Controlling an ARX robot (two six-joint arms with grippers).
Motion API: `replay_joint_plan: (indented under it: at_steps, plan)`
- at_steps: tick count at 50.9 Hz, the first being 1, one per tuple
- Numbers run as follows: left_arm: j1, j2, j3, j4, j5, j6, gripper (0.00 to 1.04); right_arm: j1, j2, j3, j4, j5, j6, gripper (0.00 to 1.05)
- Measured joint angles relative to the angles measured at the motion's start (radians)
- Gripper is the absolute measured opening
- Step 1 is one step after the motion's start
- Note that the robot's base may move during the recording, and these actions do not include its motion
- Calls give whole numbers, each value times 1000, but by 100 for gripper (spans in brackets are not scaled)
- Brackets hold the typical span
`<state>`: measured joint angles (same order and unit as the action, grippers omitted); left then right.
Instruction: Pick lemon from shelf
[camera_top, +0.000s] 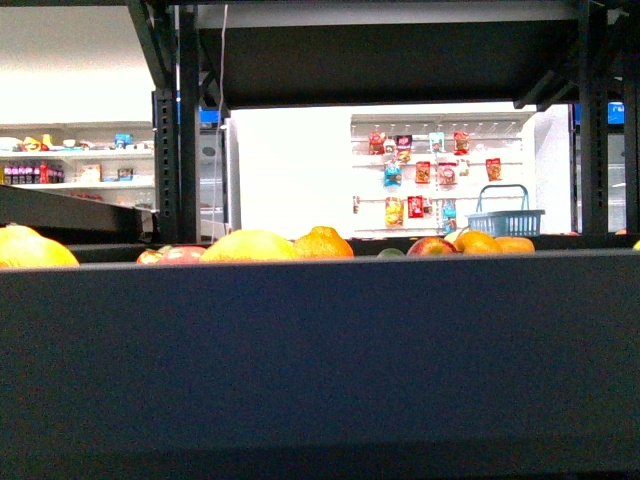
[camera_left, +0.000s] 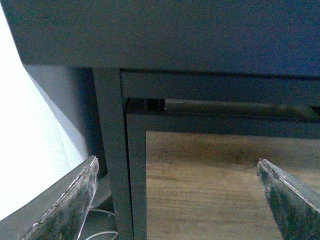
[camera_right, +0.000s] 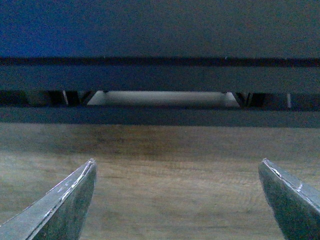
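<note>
Jaws on both arms spread wide and empty, facing the shelf (camera_top: 320, 360) front.
Each wrist view looks at its wood-grain panel (camera_right: 160, 170) beneath a dark deck (camera_right: 160, 30), so a careless lift could clip that edge. The lemon (camera_top: 248, 246), probably the yellow dome left of centre in the front view, shows only its top; a neighbouring orange fruit (camera_top: 322, 242) invites a wrong grab. Neither arm appears there.

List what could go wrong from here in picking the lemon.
1. The left pincer and right pincer are open and face the shelf's wood-grain panel. If they rise, they could strike the dark deck edge above it.
2. In the front view a front lip hides most of the lemon. An orange sits close beside it, so the wrong fruit could be grabbed.
</note>
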<state>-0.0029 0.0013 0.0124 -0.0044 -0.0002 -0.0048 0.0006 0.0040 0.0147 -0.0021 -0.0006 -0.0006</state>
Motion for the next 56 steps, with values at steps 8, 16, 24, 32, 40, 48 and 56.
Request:
replay_joint_plan:
  at_steps: [8,16,24,32,40,48,56]
  plan:
    - [0,0,0,0,1,1,97,0,0,0,0,0,1,97]
    - [0,0,0,0,0,1,97,0,0,0,0,0,0,97]
    - [0,0,0,0,0,1,97,0,0,0,0,0,1,97]
    - [0,0,0,0,0,1,97,0,0,0,0,0,0,97]
    - [0,0,0,0,0,1,97,0,0,0,0,0,0,97]
    - [0,0,0,0,0,1,97,0,0,0,0,0,0,97]
    - [0,0,0,0,0,1,97,0,0,0,0,0,0,97]
